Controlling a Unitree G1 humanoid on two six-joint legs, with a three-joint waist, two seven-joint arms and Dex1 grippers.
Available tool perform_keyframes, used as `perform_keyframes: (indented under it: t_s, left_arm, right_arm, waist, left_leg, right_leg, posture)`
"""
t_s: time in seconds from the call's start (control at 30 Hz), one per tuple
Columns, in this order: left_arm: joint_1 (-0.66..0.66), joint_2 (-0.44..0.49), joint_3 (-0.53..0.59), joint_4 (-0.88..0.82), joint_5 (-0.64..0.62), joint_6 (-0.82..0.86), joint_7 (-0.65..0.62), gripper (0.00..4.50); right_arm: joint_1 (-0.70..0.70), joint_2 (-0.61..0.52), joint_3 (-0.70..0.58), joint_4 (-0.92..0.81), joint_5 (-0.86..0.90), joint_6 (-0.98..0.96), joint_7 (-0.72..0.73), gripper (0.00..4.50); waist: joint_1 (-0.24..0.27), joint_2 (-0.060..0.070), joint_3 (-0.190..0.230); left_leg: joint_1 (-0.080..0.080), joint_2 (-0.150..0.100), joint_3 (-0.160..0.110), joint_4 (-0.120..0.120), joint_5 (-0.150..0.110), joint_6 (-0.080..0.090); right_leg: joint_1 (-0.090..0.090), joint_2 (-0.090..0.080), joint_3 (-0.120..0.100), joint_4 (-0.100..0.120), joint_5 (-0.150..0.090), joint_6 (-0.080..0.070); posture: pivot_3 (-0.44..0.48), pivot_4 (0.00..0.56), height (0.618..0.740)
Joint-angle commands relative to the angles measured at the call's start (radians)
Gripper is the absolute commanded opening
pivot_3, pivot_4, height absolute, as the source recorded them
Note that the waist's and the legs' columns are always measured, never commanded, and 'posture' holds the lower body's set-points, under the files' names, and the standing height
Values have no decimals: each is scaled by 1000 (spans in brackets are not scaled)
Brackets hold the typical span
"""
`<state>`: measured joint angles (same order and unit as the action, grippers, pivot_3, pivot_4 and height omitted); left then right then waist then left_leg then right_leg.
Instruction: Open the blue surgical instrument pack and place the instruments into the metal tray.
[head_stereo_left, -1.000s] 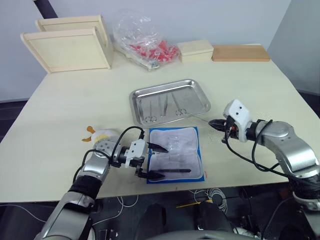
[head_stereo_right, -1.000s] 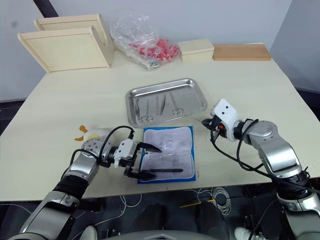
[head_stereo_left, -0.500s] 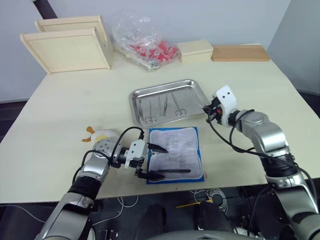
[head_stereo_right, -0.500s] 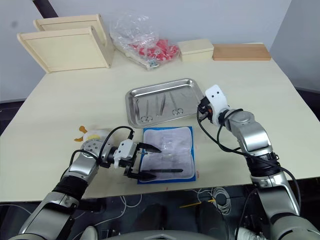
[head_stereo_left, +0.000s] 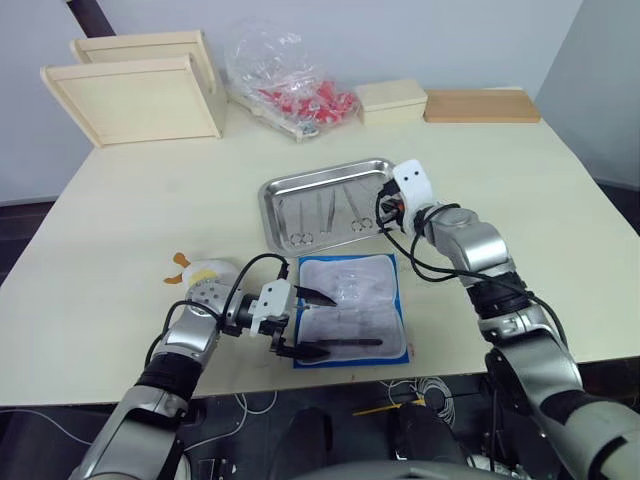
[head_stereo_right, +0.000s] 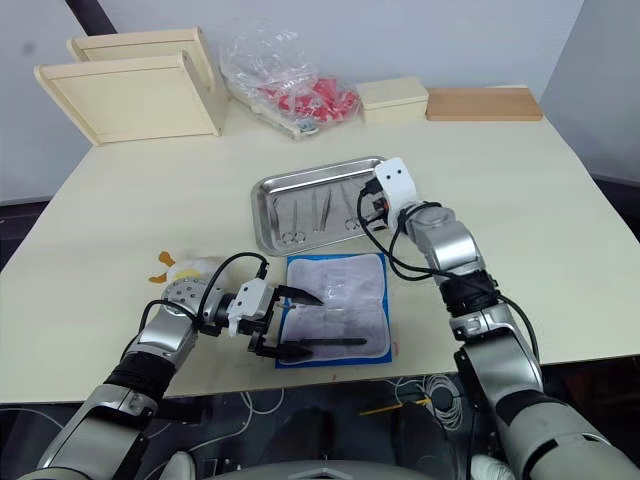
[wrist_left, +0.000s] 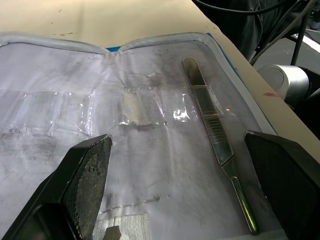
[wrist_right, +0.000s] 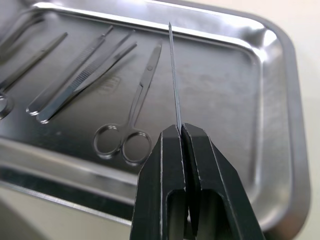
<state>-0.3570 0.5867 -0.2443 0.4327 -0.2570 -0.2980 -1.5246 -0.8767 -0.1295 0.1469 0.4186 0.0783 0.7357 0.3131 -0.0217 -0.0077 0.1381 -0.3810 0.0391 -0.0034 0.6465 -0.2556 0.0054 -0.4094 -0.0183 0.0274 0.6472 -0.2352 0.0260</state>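
silver-grey arms, white wrist housings, black cables, black end effector fingers (wrist_right: 204, 165)

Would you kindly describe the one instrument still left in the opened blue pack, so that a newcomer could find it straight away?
On the pale table, find the opened blue surgical instrument pack lying just nearer the robot than the metal tray. Along the pack's near edge lies a single slim flat steel instrument, partly tucked under a clear sleeve. It has no ring handles, and it lies apart from the tray's instruments.
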Motion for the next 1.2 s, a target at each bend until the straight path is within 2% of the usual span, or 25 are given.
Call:
perform_keyframes:
  t_s: [0.03,0.23,0.43,0.47,0.5,0.57,0.73,0.93,1.2]
  left_arm:
    - [47,7,-56,67,84,8,-3,4500]
    - [52,6,-52,71,84,3,2,4500]
    - [62,7,-49,71,84,-2,5,4500]
    - [63,7,-47,72,84,-3,5,4500]
    - [64,8,-46,73,85,-4,4,4500]
    - [65,9,-44,74,85,-5,4,4500]
    - [69,10,-44,73,85,-5,2,4500]
    - [70,9,-44,71,84,-5,-3,4500]
    - [70,7,-44,72,85,-5,-5,4500]
  right_arm:
    - [-74,36,-32,97,-3,-39,-25,37]
    - [-152,94,-98,299,11,-95,-90,37]
    - [-181,109,-105,383,-2,-156,-81,37]
    - [-182,108,-104,387,-4,-163,-79,602]
    - [-183,107,-105,388,-3,-168,-72,890]
    - [-185,105,-107,382,-1,-174,-62,1867]
    - [-181,92,-125,334,15,-184,-41,4480]
    - [-119,77,-128,177,40,-241,35,4480]
    - [63,39,-93,-120,59,-255,121,4480]
  waist:
    - [-2,0,0]
    - [-7,0,0]
    - [-14,1,0]
    - [-14,1,0]
    - [-15,2,0]
    - [-16,2,0]
    - [-16,3,0]
    - [-17,4,-1]
    - [-18,5,-1]
  left_leg:
    - [0,0,0,0,0,0]
    - [0,0,0,0,0,0]
    - [0,0,0,0,0,0]
    - [0,0,0,0,0,0]
    - [0,0,0,0,0,0]
    - [0,0,0,0,0,0]
    - [0,0,0,0,0,0]
    - [0,0,0,0,0,0]
    - [0,0,0,-1,0,0]
  right_leg:
    - [0,0,0,0,0,0]
    - [0,0,0,0,1,1]
    - [0,0,1,0,1,2]
    - [0,0,1,0,1,2]
    - [0,0,1,0,1,2]
    - [0,0,1,0,1,2]
    - [0,0,1,0,1,2]
    - [0,0,1,0,1,2]
    - [0,0,1,0,1,3]
  posture:
    - [0,150,740]
    - [0,150,740]
    - [0,150,740]
    - [0,150,740]
    - [0,150,740]
    - [0,150,740]
    - [0,150,740]
    - [0,150,740]
    - [0,150,740]
